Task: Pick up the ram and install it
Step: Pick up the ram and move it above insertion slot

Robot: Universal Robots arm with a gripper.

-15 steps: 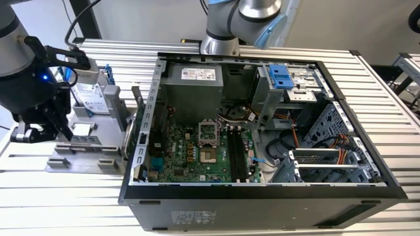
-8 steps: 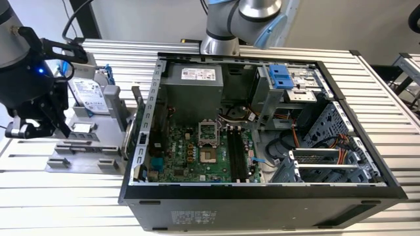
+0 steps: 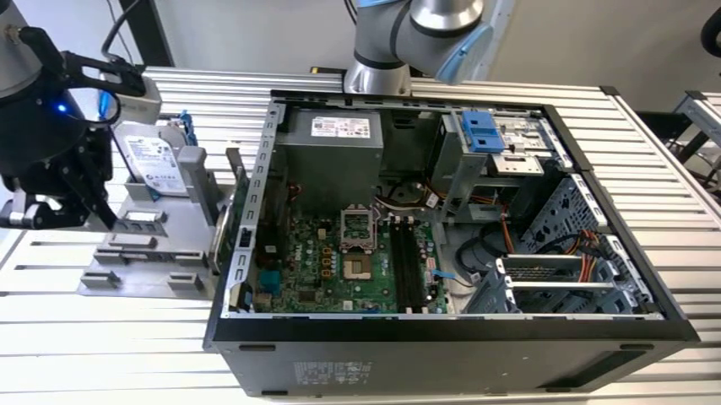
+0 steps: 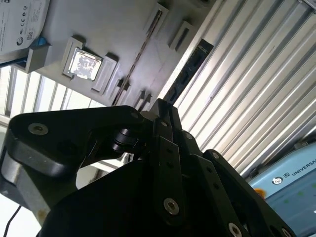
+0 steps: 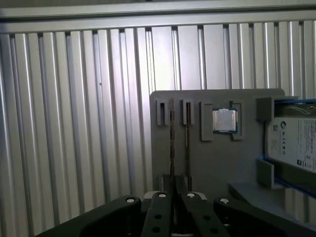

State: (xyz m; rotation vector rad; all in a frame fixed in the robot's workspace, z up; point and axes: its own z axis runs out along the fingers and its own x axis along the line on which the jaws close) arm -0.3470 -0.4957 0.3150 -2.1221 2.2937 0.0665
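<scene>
Whether my pincer [image 5: 176, 194] is clenched, I cannot tell. The gray tray [image 5: 222, 163] on the counter [image 5: 74, 123] holds the ram [image 4: 187, 71] upright, a processor [image 5: 224, 120] and a hard drive [image 5: 296, 143], cut off.

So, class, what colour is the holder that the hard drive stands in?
Grey; the exterior view shows the holder best.

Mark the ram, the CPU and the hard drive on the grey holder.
ram [image 5: 171, 143], first wrist view, thin edge of the stick.
CPU [image 5: 224, 120], first wrist view, middle of its silver lid.
hard drive [image 3: 152, 164], exterior view, white label face.
</scene>
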